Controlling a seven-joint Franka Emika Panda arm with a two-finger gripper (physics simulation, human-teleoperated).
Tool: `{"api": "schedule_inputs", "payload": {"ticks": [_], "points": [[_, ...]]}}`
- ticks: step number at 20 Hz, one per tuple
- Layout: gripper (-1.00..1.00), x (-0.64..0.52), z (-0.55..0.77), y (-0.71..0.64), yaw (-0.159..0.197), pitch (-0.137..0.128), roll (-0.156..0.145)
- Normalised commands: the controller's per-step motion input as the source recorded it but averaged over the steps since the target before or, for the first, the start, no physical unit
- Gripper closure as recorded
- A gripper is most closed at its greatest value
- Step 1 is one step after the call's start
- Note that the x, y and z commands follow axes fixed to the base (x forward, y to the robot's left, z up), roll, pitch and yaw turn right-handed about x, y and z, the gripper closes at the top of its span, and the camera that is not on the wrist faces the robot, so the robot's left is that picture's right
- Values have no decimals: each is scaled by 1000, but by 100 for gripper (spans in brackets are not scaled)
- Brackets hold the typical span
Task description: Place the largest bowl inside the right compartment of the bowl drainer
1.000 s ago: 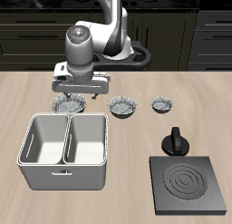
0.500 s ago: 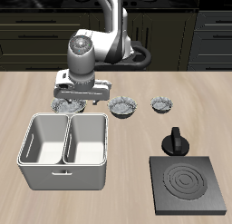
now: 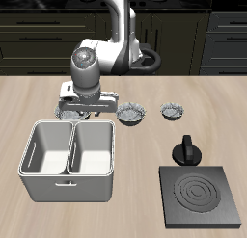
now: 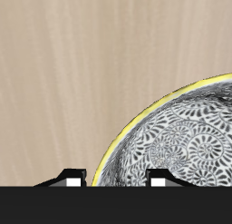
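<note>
The largest bowl point(image 3: 68, 116), speckled silver-grey inside with a smooth round rim, sits on the table just behind the bowl drainer point(image 3: 68, 188). It is mostly hidden under my gripper point(image 3: 85, 109). In the wrist view the bowl point(image 4: 181, 137) fills much of the frame, its rim edged in yellow. My gripper point(image 4: 116, 178) is open and low over it. One fingertip point(image 4: 71, 176) is outside the rim and the other is over the bowl's inside. The right compartment point(image 3: 94, 149) is an empty grey well.
Two smaller speckled bowls point(image 3: 130, 114) point(image 3: 173, 110) stand in a row beside the largest one. A black knob-like object point(image 3: 186, 150) and a dark burner plate point(image 3: 200, 197) lie nearer the table's front edge. The drainer's other well point(image 3: 48, 149) is empty.
My gripper has come down onto the largest bowl and now covers most of it. The bowls and the drainer have not moved.
</note>
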Motion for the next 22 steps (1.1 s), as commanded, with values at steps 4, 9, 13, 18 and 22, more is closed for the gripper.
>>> {"api": "schedule_inputs", "payload": {"ticks": [4, 9, 13, 18, 22], "points": [[100, -1, 24, 16, -15, 3, 11], [100, -5, 181, 57, 10, -33, 10], [100, -14, 332, 91, 6, -48, 4], [100, -29, 516, 141, 11, -79, 21], [100, -99, 766, 173, 3, -112, 15]]}}
